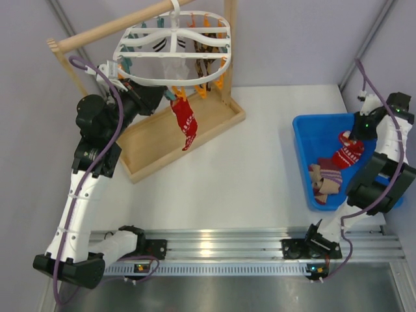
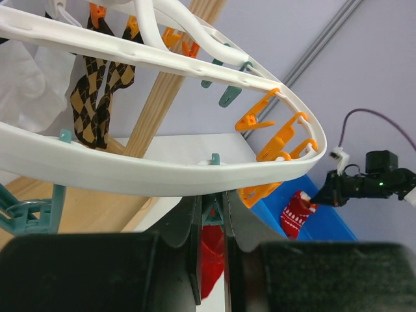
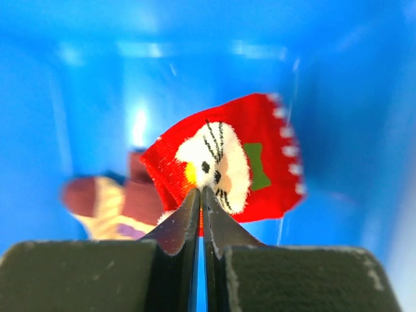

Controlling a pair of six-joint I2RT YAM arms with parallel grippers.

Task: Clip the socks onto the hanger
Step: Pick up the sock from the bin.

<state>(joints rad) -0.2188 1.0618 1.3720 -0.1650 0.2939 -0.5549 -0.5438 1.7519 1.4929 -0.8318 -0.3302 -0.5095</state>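
Pickup: our right gripper [image 3: 200, 190] is clenched on a red sock [image 3: 260, 162]; next we carry it to the teal clip [image 2: 212, 213] our left gripper [image 2: 211, 198] pinches on the hanger [image 1: 162, 81].

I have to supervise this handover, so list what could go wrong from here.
The right gripper pinches only an edge of the red sock; it may slip out on the way from the blue bin.
The left gripper squeezes a teal clip on the hanger; pulling could tilt it or shake loose the hung sock.
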